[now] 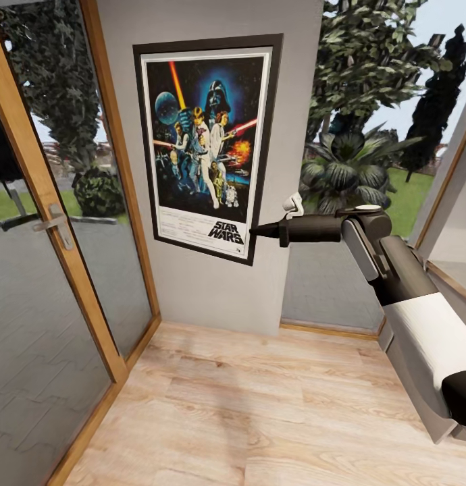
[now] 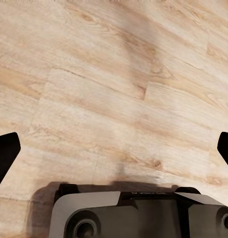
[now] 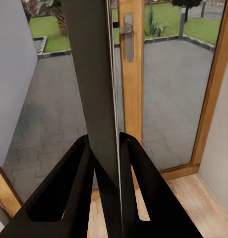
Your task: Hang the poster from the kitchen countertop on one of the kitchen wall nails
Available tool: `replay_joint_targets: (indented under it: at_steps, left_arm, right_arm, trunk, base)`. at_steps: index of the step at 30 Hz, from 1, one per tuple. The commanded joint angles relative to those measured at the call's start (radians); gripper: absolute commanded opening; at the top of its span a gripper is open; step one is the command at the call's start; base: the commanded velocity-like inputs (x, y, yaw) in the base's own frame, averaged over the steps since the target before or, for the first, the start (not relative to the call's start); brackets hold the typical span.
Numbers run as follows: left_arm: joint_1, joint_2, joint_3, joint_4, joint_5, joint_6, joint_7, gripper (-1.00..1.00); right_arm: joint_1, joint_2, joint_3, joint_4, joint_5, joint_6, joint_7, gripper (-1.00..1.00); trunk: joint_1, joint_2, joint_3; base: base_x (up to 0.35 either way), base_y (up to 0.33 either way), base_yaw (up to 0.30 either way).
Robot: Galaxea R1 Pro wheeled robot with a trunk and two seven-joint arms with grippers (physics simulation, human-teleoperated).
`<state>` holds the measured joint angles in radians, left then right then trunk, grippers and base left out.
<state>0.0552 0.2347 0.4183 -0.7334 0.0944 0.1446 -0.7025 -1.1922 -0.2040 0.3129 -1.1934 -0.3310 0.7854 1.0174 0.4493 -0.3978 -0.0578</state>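
Head view: poster (image 1: 207, 145) flat against grey wall (image 1: 219, 290), slightly tilted, between glass door (image 1: 50, 223) and window (image 1: 368, 135); right gripper (image 1: 254, 231) at its lower right corner. Left wrist view: left gripper (image 2: 114, 148) fingers spread wide above plank floor (image 2: 114, 74), holding nothing. Right wrist view: both fingers (image 3: 82, 168) pinched on poster's dark edge (image 3: 91, 74); door handle (image 3: 127, 34) beyond.

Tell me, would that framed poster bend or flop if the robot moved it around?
Probably not: the poster has a black frame and stays flat though the right tool pinches only its edge. Thin as it is, it likely swings or tips easily.
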Motion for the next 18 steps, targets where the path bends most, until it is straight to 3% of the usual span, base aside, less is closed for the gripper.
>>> replay_joint_targets:
  at_steps: [1,13,18]
  left_arm:
    - [0.0,0.0,0.0,-0.001,0.01,0.01,-0.003,1.0]
    - [0.0,0.0,0.0,-0.001,0.01,0.011,-0.003,1.0]
    - [0.0,0.0,0.0,-0.001,0.01,0.01,-0.003,1.0]
  right_arm:
    - [-0.001,-0.001,0.002,0.0,-0.007,0.006,0.0,-1.0]
    - [-0.001,-0.001,0.002,0.003,-0.006,0.006,0.0,-1.0]
    - [-0.001,-0.001,0.002,0.003,-0.006,0.006,0.0,-1.0]
  trunk:
    - [0.001,-0.002,-0.002]
    - [0.001,-0.002,-0.002]
    - [0.001,-0.002,-0.002]
  base:
    - [0.008,0.0,0.0]
    - [0.059,0.021,0.0]
    - [0.193,0.002,0.0]
